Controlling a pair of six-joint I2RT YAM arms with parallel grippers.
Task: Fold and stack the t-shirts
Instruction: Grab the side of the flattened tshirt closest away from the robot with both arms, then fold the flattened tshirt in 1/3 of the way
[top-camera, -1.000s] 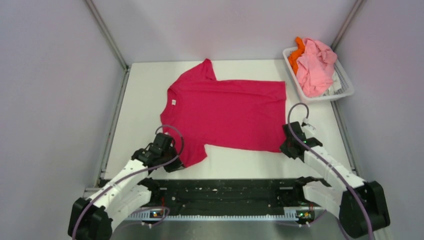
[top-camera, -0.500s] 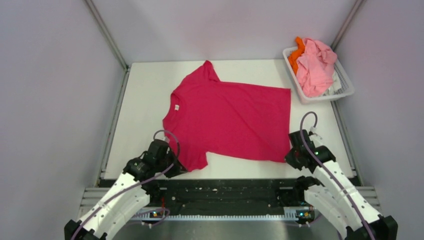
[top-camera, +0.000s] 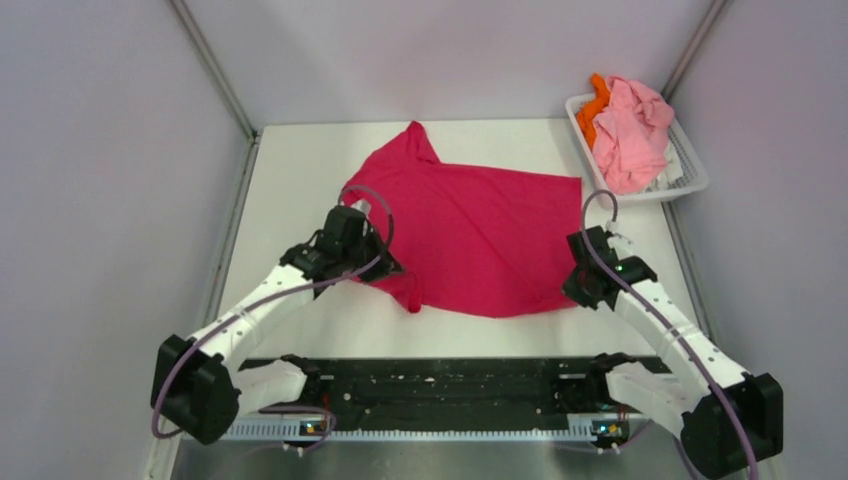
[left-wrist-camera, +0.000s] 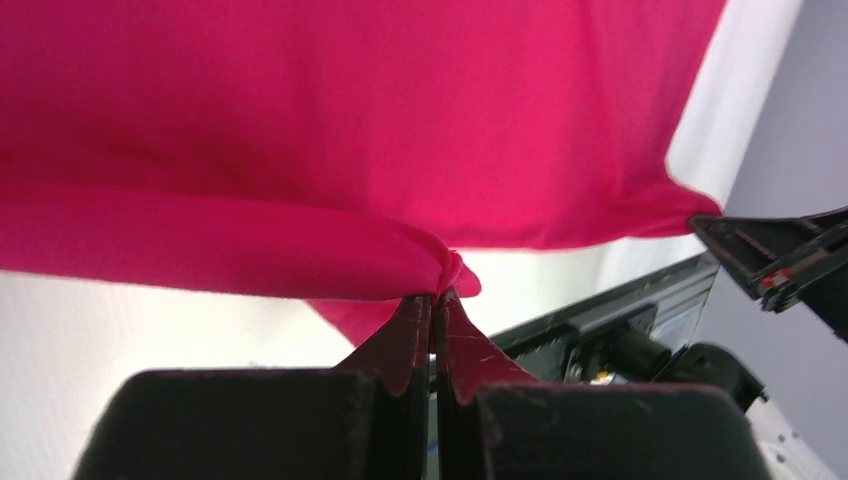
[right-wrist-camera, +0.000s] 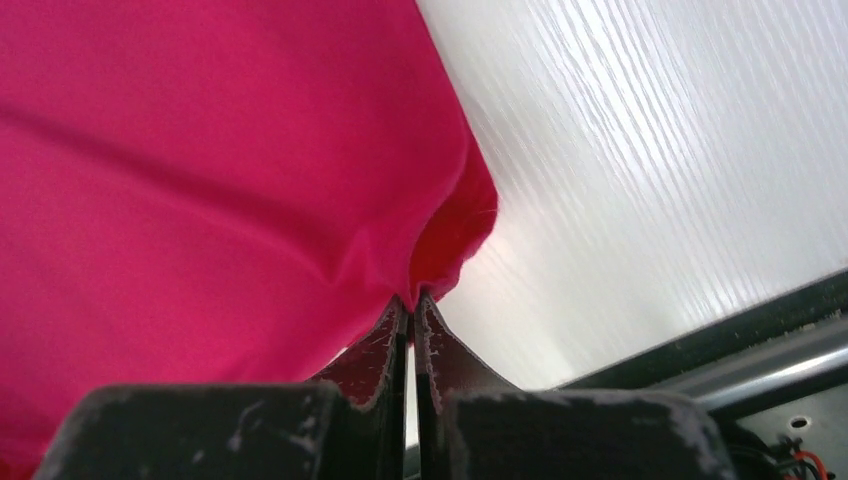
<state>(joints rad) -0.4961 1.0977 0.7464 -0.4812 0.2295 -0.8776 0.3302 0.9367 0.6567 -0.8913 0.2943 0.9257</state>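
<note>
With left gripper (left-wrist-camera: 433, 298) pinching seemingly the near sleeve and right gripper (right-wrist-camera: 410, 300) pinching the near hem corner of the plain magenta-red cloth t-shirt (top-camera: 480, 232) on the white table (top-camera: 290, 180), lift both evenly and fold away, matching edges.

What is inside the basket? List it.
The basket holds a pink shirt heaped on top and an orange shirt poking out at its far left edge. A white cloth shows beneath the pink one.
</note>
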